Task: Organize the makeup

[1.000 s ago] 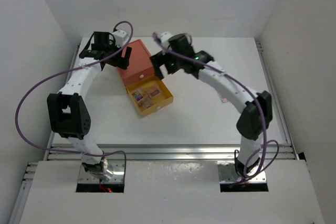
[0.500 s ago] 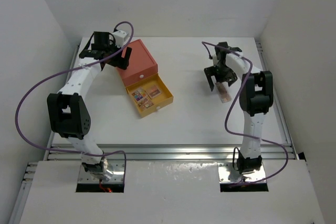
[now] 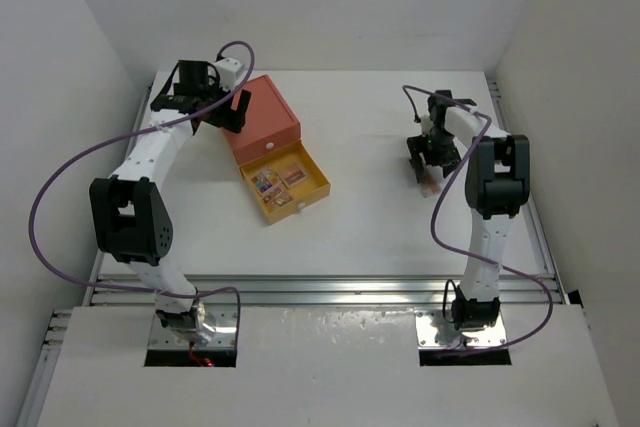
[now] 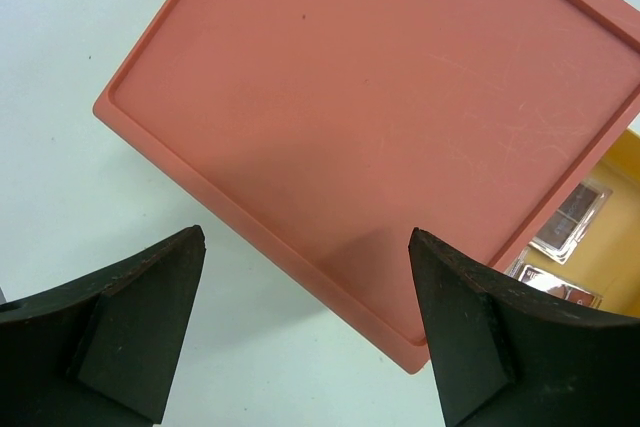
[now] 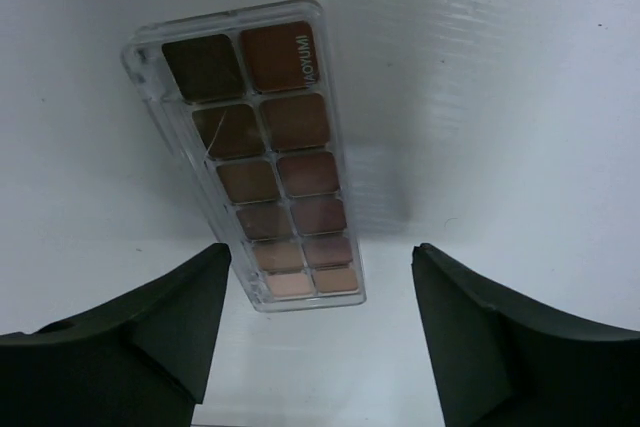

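White walls close in a plain white tabletop (image 3: 380,237), lit evenly from above. Toward its far-left corner sits a coral drawer box (image 4: 380,97) with its yellow drawer (image 3: 318,187) pulled out toward the middle; three small palettes (image 3: 278,182) lie inside. The left gripper (image 4: 305,247) hangs over the box's lid, fingers spread wide, nothing between them.

Near the right edge, toward the far-right corner, a long eyeshadow palette (image 5: 260,152) lies flat on the bare surface, well apart from the drawer. It is a clear case with two columns of brown and rose pans. The right gripper (image 5: 318,257) is low over one end of it, jaws parted wider than the case and standing clear of both long sides (no contact that I can see), so it grips nothing yet.

The palette looks light, stiff and thin, and its glossy plastic is probably slippery. Since it lies flush with the table, the fingertips would likely have to reach right down beside the long edges and pinch across the narrow width, nearer the middle than the end so it does not swing. Pressed powder cracks easily and the case could flex, so a moderate squeeze and a level carry seem wise.
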Robot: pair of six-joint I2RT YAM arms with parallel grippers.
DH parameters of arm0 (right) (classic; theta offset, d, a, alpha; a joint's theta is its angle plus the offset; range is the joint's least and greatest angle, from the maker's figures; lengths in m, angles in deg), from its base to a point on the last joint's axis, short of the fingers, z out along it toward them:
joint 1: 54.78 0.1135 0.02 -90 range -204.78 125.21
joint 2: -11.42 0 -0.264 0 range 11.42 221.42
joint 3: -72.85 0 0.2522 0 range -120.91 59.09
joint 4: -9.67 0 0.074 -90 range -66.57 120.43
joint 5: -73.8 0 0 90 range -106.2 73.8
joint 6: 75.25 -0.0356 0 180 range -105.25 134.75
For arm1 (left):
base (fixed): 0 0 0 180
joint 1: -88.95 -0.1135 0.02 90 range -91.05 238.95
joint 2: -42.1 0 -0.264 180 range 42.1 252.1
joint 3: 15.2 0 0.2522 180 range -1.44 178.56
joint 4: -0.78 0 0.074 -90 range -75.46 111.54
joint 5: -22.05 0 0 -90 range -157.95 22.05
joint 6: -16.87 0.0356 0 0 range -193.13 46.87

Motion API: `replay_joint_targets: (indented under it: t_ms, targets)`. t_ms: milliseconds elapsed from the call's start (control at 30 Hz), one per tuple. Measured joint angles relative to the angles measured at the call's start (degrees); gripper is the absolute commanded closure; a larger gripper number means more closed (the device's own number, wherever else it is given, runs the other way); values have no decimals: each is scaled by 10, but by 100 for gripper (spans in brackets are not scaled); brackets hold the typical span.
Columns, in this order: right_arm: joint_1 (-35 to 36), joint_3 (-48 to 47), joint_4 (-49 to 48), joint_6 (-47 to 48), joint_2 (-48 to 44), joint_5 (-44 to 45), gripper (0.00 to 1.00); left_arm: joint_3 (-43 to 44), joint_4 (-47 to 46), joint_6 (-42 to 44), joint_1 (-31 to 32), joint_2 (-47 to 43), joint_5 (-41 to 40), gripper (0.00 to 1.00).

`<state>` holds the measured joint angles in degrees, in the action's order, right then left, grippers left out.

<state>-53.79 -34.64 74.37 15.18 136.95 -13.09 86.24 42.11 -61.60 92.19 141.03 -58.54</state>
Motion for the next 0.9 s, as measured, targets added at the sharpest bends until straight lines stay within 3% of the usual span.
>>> replay_joint_targets:
  t_ms: [67, 133, 367, 633, 900]
  targets:
    - [0, 1, -1, 2, 0, -7, 34, 0, 0, 0, -1, 0, 0, 11]
    - [1, 2, -2, 7, 0, -17, 34, 0, 0, 0, -1, 0, 0, 11]
    - [3, 13, -12, 16, -5, -31, 26, 0, 0, 1, -3, 0, 0, 11]
    - [20, 86, -58, 32, -52, -56, 22, 0, 0, 2, -3, 0, 0, 11]
    - [30, 90, -65, 52, -53, -70, 19, 0, 0, 2, -3, 0, 0, 11]
